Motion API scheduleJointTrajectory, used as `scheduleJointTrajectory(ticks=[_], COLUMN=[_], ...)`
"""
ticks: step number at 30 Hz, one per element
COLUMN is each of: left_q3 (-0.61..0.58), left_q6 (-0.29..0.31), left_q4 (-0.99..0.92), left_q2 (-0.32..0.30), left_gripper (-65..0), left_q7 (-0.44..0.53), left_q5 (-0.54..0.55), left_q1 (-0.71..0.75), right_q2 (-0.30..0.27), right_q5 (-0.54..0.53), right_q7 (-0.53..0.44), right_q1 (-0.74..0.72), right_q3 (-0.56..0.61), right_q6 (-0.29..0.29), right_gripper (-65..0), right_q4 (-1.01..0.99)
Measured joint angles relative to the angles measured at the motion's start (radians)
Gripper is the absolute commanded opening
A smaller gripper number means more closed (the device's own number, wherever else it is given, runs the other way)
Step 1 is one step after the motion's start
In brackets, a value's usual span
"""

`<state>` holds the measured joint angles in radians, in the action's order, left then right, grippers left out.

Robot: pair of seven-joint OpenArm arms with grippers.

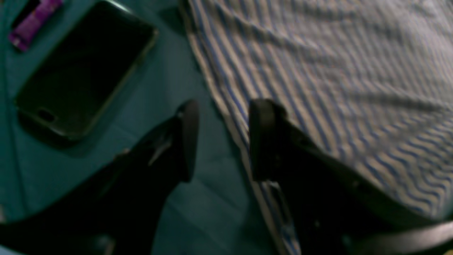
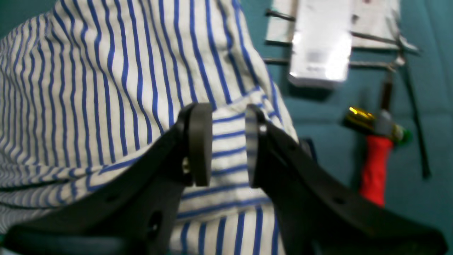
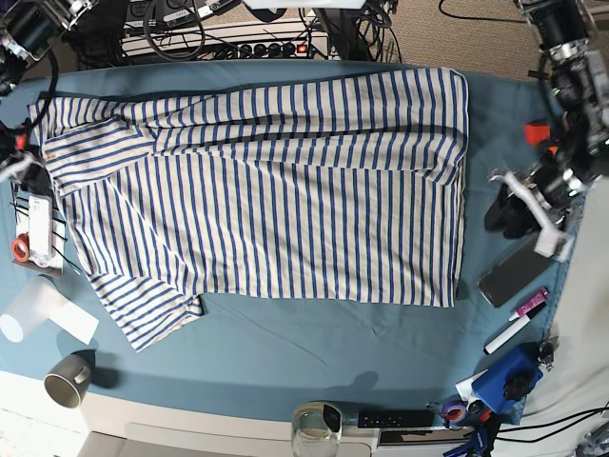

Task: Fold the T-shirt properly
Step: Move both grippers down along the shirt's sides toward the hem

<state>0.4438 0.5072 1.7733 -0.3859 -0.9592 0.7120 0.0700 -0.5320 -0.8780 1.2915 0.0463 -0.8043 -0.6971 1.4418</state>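
T-shirt [image 3: 266, 190]: lying spread flat over the middle of the teal tablecloth [image 3: 314, 352], reaching from the base view's left edge across to near the right; its far long side is lying doubled over in a band along the top, while the near sleeve [image 3: 147, 309] is sticking out unfolded at the lower left, so the folding looks only partly done.

Right gripper [image 2: 228, 145]: hanging with jaws parted and nothing between them but air, directly over the striped cloth near a seam; seemingly placed at that end for working the shirt's edge there.

Left gripper [image 1: 223, 141]: jaws parted and gripping nothing, one finger over bare tablecloth and the other over the shirt's hem, so it is straddling the edge; probably positioned for taking that hem.

Phone [image 1: 81, 71]: lying face up just beside the hem, near enough for a sweeping cloth to catch it.

Red-handled tool [image 2: 375, 166]: resting on the tablecloth beside the shirt's other end, apart from the cloth.

Cup [image 3: 65, 383], markers [image 3: 519, 319]: standing and lying along the near margin, well apart from the shirt.
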Motion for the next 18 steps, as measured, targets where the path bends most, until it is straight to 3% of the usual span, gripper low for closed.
scheduleJointTrajectory(ticks=[4, 7, 9, 12, 18], left_q3=[-0.158, -0.258, -0.312, -0.354, -0.359], left_q6=[-0.018, -0.026, -0.085, -0.198, -0.261], left_q4=[-0.006, -0.006, -0.012, -0.055, -0.092], left_q2=[0.000, -0.002, -0.002, -0.002, -0.003], left_gripper=[-38.4, -27.9, -23.2, -22.9, -22.9], left_q7=[0.059, 0.068, 0.086, 0.103, 0.081], left_q5=[-0.193, -0.283, -0.349, -0.429, -0.438], left_q1=[-0.037, -0.085, -0.114, -0.144, -0.160], right_q2=[0.000, 0.000, 0.000, 0.000, 0.000], right_q5=[0.113, 0.190, 0.218, 0.260, 0.365], right_q7=[-0.025, -0.028, -0.029, -0.053, -0.145], right_q1=[-0.054, -0.100, -0.121, -0.147, -0.204], right_q3=[0.132, 0.210, 0.249, 0.286, 0.294], right_q6=[0.027, 0.046, 0.046, 0.047, 0.119], right_gripper=[-48.0, -45.9, -42.5, -42.0, -42.0], right_q4=[0.000, 0.000, 0.000, 0.000, 0.000])
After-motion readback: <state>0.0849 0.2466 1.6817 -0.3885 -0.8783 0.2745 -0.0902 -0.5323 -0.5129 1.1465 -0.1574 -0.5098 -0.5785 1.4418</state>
